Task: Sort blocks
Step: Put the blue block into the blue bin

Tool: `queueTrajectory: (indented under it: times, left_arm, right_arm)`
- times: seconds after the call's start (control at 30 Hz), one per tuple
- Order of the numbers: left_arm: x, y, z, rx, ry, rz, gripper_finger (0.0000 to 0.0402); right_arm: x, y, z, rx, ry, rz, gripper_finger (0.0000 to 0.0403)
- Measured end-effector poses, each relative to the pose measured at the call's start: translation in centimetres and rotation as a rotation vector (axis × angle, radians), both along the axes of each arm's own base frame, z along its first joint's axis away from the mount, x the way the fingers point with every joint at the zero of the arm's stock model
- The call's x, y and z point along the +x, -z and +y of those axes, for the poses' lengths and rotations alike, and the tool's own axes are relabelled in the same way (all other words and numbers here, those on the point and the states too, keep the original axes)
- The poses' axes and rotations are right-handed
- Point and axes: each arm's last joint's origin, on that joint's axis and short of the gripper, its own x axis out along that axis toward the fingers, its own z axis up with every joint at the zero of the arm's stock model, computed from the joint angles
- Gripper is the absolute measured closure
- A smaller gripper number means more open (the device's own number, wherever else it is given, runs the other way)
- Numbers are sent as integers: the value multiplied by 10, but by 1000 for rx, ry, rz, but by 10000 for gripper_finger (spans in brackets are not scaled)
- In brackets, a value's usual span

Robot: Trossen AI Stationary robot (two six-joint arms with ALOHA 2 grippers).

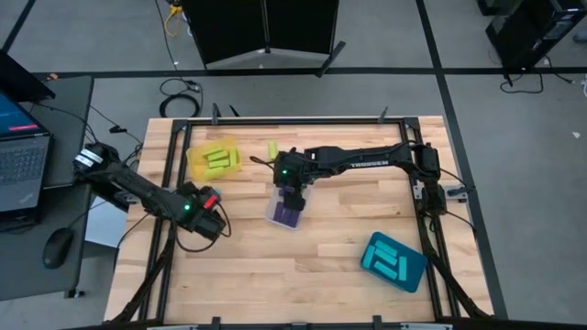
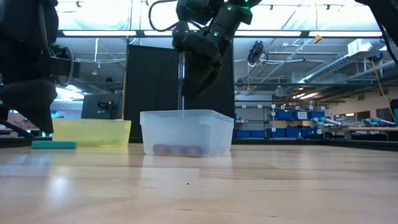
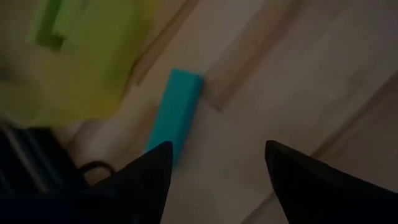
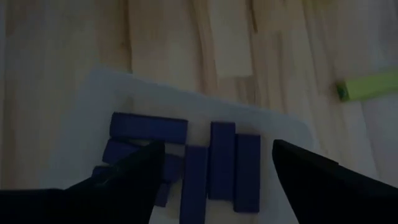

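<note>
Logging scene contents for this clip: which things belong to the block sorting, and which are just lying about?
Job:
- purple blocks in the clear tray
- green blocks in the yellow tray
- cyan blocks in the teal tray
- loose cyan block
- loose green block
- right end effector
- left end effector

Lying about:
- laptop
- mouse

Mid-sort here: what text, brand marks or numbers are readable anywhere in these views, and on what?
"TROSSEN", white letters along the right arm in the high view; small, only just legible.
Laptop screen at the left edge: lit, but too small to read anything.
Blue bins on shelves behind the table in the low view: too small to show any labels.
Blocks and trays: no markings visible.
</note>
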Motion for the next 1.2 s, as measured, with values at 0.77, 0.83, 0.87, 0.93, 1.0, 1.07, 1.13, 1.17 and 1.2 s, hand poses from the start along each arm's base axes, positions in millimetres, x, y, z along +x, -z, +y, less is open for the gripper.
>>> queueTrajectory:
  times: [0.77,0.83,0.87,0.93,1.0,1.07,1.13,1.17,1.2]
  left_arm:
    - [3,17,8,12,-189,51,85]
    - [2,20,11,13,-182,64,81]
    - [2,21,12,14,-180,69,81]
    - [0,26,14,9,-166,79,80]
    - [-1,29,17,4,-160,76,80]
    - [-2,32,19,4,-164,78,80]
    - [-2,32,20,5,-168,79,80]
    - [-2,32,20,8,-166,78,80]
    - [-2,32,20,11,-165,76,80]
  right_arm:
    - [4,-6,0,5,-82,-69,102]
    - [4,-6,2,10,-79,-69,103]
    - [4,-6,3,13,-78,-69,103]
    - [4,-6,4,15,-79,-69,102]
    - [5,-6,6,15,-82,-69,102]
    - [5,-6,7,16,-84,-69,102]
    - [5,-6,7,19,-78,-70,103]
    - [5,-6,7,22,-73,-70,103]
    - [5,-6,7,25,-69,-69,104]
